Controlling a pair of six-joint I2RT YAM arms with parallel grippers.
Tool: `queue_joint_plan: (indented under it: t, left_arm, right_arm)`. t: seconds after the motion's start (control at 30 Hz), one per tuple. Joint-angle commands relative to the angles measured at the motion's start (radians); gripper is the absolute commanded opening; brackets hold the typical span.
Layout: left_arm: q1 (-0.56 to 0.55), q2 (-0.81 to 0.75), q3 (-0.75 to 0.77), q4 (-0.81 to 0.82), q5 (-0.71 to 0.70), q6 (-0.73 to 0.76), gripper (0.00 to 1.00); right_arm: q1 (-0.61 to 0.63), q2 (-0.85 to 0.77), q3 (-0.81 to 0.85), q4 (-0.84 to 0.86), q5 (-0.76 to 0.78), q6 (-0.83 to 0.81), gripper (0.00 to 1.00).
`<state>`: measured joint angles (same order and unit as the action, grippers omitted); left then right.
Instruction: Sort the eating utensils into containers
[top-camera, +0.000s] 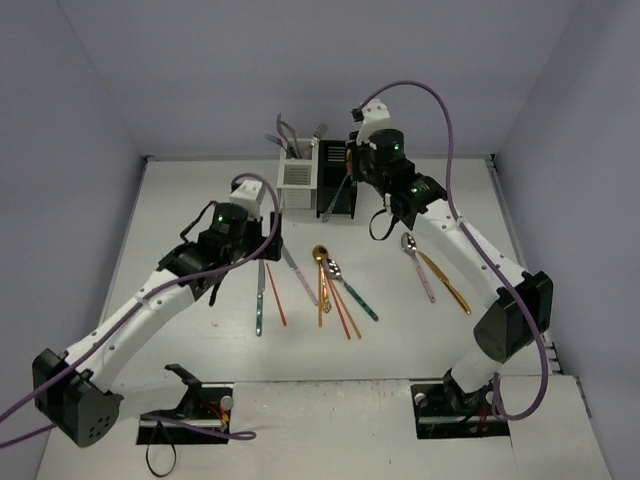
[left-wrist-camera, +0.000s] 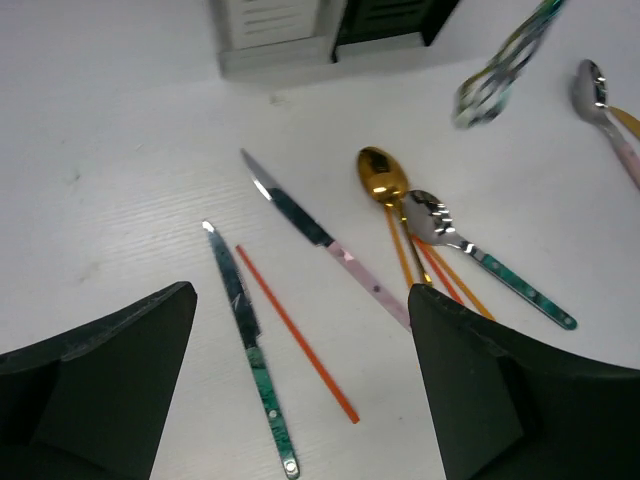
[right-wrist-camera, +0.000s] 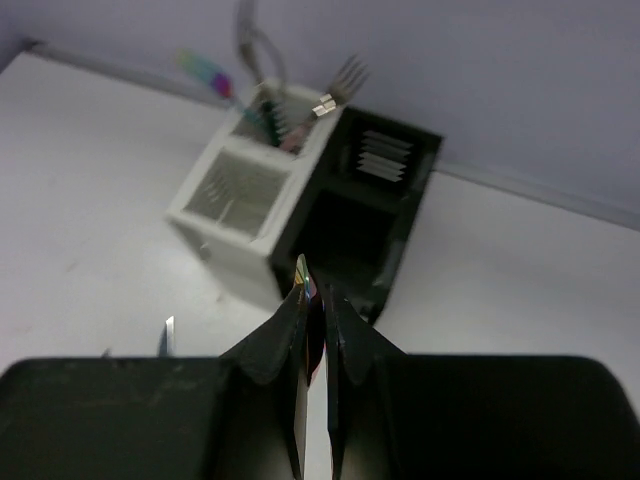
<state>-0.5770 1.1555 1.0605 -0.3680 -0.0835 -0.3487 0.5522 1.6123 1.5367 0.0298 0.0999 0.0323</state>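
— How much room is there on the bench (top-camera: 180, 210)?
— Bare surface spreads left of the teal-handled knife (left-wrist-camera: 250, 345). The white caddy (top-camera: 297, 180) and black caddy (top-camera: 335, 190) stand top centre, at the back edge by the wall.
— And the left claw (left-wrist-camera: 300, 345)?
— It is spread wide and empty, hovering over that knife and an orange chopstick (left-wrist-camera: 275, 300).
— The right claw (right-wrist-camera: 315, 300)?
— It is pinched on an iridescent utensil (left-wrist-camera: 495, 75), close by the black caddy.

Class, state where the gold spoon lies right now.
In the top view the gold spoon lies mid-table, in front of the joined caddies, with the teal-handled spoon just right of it.
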Motion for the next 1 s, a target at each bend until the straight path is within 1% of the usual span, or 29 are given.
queue_joint_plan:
  t: [0.0,0.07,0.2,0.27,0.4,0.57,0.7,0.93,0.97]
  left_arm:
    - [0.116,-0.096,-0.086,-0.043,-0.06,-0.081,0.85]
    - [0.16,-0.137,-0.121,-0.06,-0.048,-0.087,0.86]
    - [0.19,-0.196,-0.187,-0.093,-0.058,-0.076,0.86]
    - [0.194,-0.208,-0.203,-0.1,-0.065,-0.075,0.86]
    - [0.195,-0.234,-0.25,-0.088,-0.05,-0.089,0.86]
    - [0.197,-0.228,-0.275,-0.063,-0.011,-0.126,0.86]
    - [0.197,-0.224,-0.28,-0.066,-0.004,-0.128,0.85]
    - [0.197,-0.232,-0.284,-0.061,-0.019,-0.104,0.86]
    - [0.197,-0.232,-0.284,-0.058,-0.021,-0.101,0.86]
  right_arm:
    - [-0.1,0.078,0.164,0.121,0.128,-0.064,0.0]
    - [-0.126,0.14,0.239,0.146,0.136,-0.063,0.0]
    - [-0.174,0.257,0.401,0.181,0.143,-0.069,0.0]
    - [-0.186,0.324,0.446,0.192,0.143,-0.075,0.0]
    - [-0.201,0.478,0.625,0.212,0.142,-0.105,0.0]
    - [-0.218,0.601,0.754,0.233,0.102,-0.115,0.0]
    - [-0.219,0.667,0.795,0.253,0.052,-0.115,0.0]
    - [-0.213,0.736,0.76,0.312,-0.046,-0.104,0.0]
    - [-0.213,0.742,0.748,0.324,-0.054,-0.104,0.01]
